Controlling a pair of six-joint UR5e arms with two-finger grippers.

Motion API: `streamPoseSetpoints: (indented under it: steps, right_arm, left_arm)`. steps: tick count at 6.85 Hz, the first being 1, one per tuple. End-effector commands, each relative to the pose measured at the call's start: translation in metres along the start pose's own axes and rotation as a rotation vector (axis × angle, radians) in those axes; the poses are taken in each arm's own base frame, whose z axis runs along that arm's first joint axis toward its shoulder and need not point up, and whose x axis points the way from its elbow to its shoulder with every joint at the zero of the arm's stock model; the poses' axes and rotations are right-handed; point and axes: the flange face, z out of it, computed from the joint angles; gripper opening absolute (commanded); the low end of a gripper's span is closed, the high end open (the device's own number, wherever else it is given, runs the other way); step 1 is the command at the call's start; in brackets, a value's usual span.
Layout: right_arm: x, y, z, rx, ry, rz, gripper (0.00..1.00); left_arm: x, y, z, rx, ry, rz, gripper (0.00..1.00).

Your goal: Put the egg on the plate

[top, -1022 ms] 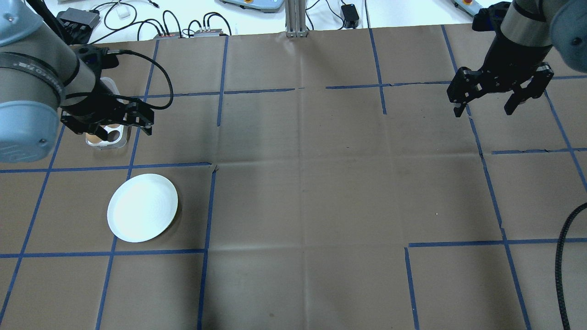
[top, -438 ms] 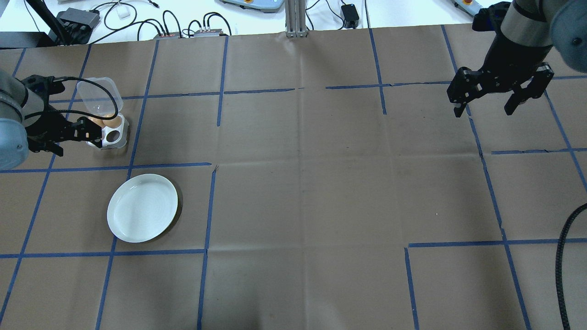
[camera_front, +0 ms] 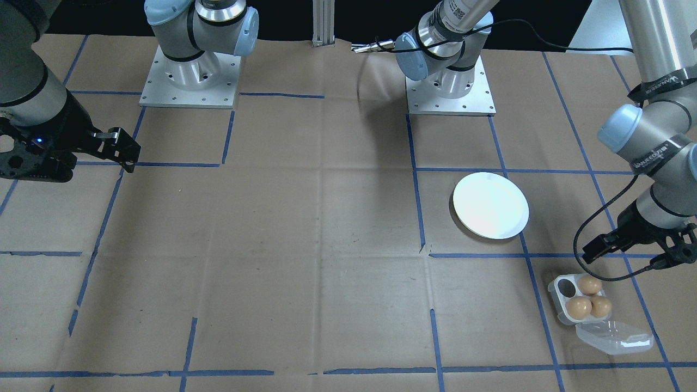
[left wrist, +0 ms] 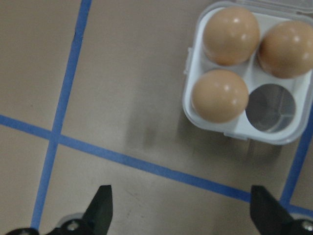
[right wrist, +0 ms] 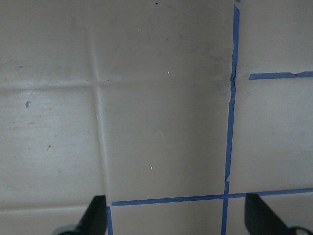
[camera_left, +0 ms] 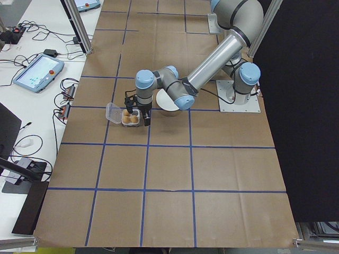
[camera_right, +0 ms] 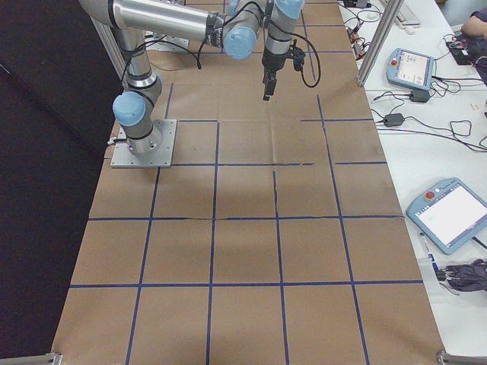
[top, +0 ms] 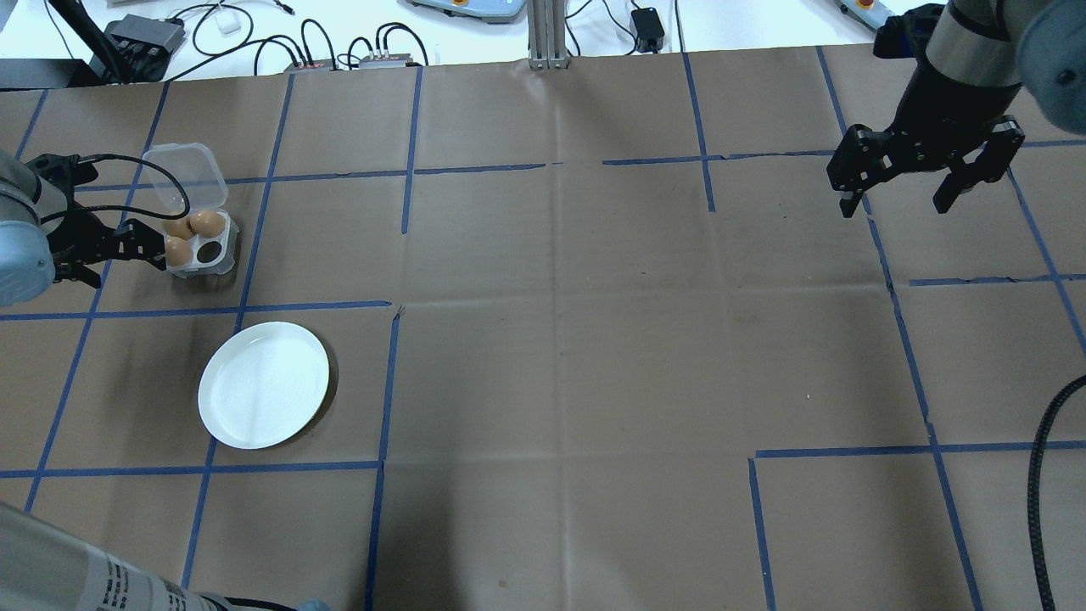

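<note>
Three brown eggs point(top: 178, 251) point(left wrist: 220, 95) sit in a small clear four-cup carton point(top: 222, 255) at the table's left; one cup point(left wrist: 271, 107) is empty. The white plate point(top: 264, 383) point(camera_front: 490, 205) lies bare on the brown paper, nearer the robot than the carton. My left gripper point(top: 106, 259) point(left wrist: 182, 210) hangs open beside the carton, further left, with nothing between its fingers. My right gripper point(top: 895, 206) point(right wrist: 177, 218) is open and empty above bare paper at the far right.
The carton's clear lid point(top: 182, 174) lies open on its far side. Cables and boxes point(top: 144, 32) lie past the table's far edge. A link of the left arm point(top: 85, 577) crosses the near left corner. Blue tape lines grid the brown paper.
My left gripper, above the carton a second ago, has swung left off it and stayed open; all three eggs now show. The right arm has not moved.
</note>
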Motion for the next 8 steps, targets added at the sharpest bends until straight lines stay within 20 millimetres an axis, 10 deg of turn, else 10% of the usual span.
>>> streamPoseSetpoints:
  steps: [1, 8]
  right_arm:
    - [0.0, 0.0, 0.0, 0.0, -0.001, 0.0, 1.0]
    - [0.0, 0.0, 0.0, 0.0, -0.001, 0.0, 1.0]
  left_arm:
    - [0.0, -0.012, 0.017, -0.047, 0.015, 0.005, 1.0]
    - [0.029, -0.043, 0.04, -0.042, 0.027, 0.091, 0.98]
